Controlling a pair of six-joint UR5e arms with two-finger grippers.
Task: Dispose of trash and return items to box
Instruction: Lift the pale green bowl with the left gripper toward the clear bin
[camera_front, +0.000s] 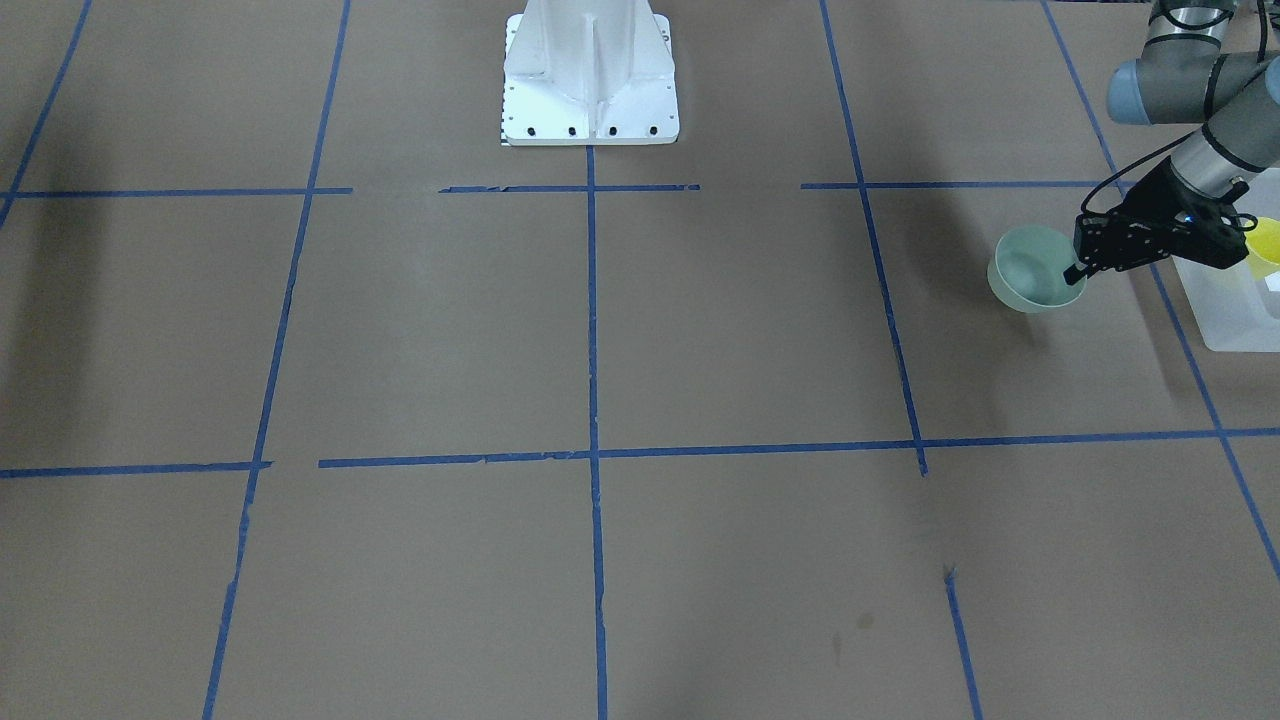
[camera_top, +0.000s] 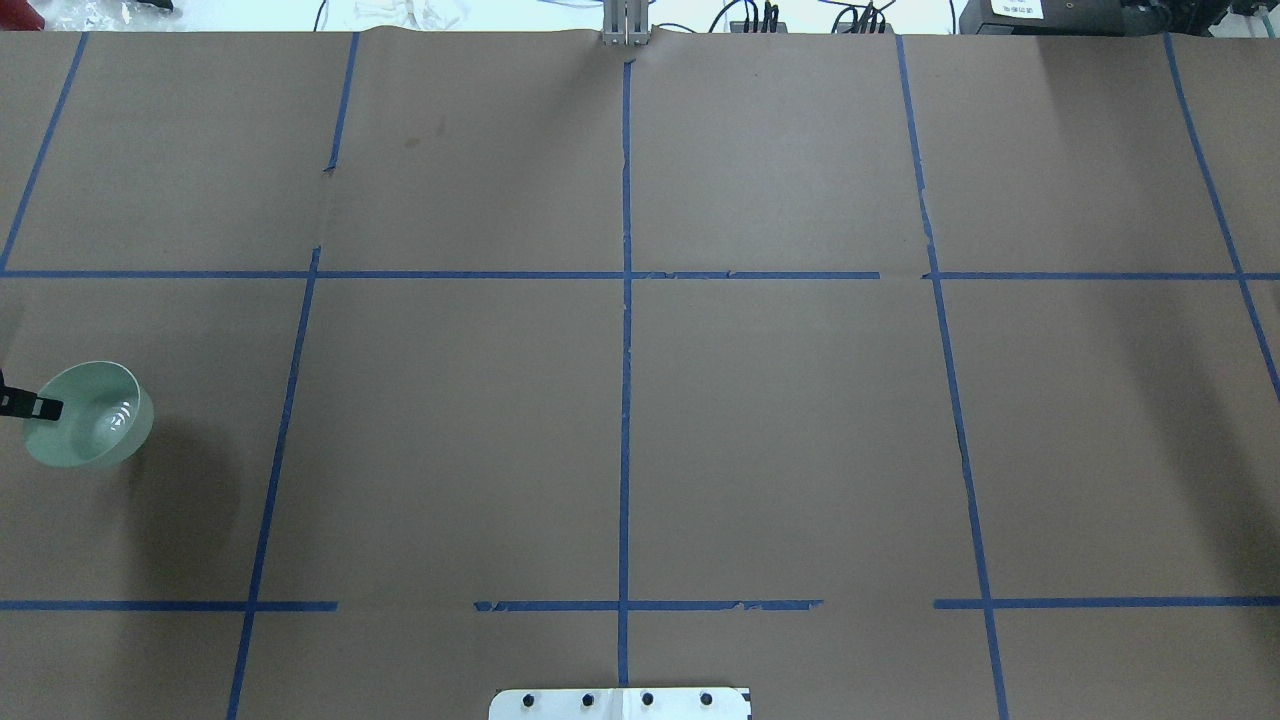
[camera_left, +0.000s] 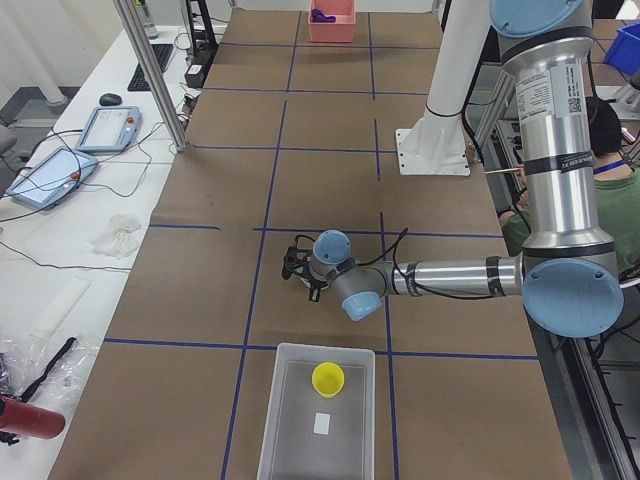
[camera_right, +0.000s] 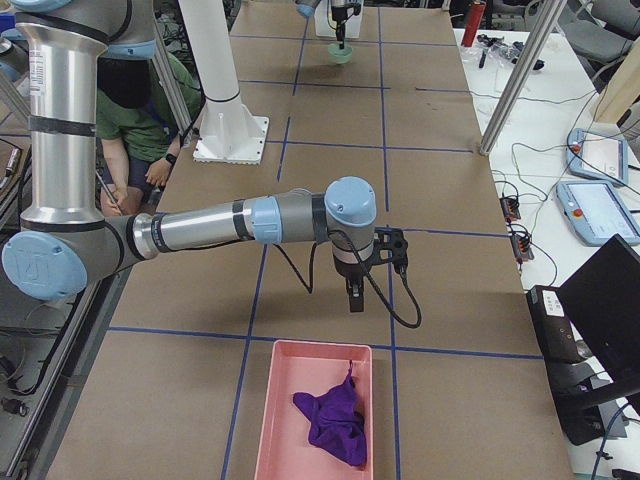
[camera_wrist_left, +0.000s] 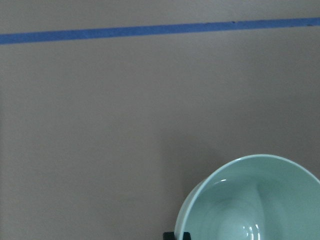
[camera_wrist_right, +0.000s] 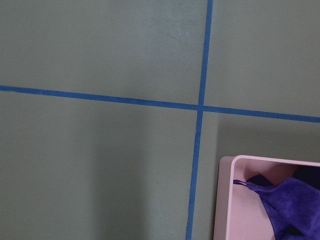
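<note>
My left gripper (camera_front: 1075, 272) is shut on the rim of the pale mint-green bowl (camera_front: 1030, 268) and holds it tilted just above the table, beside the translucent white box (camera_front: 1228, 312). The yellow cup (camera_front: 1264, 245) stands inside the box. In the overhead view the bowl (camera_top: 88, 415) is at the left edge, with a fingertip (camera_top: 42, 408) on its rim. The left wrist view shows the bowl (camera_wrist_left: 250, 200) from above. My right gripper (camera_right: 355, 296) hangs over the table near a pink tray; it is open.
A pink tray (camera_right: 315, 410) holding a purple cloth (camera_right: 335, 420) sits at the table's right end. The white robot base (camera_front: 590, 80) stands at the table's middle edge. Blue tape lines divide the brown table (camera_top: 780, 420).
</note>
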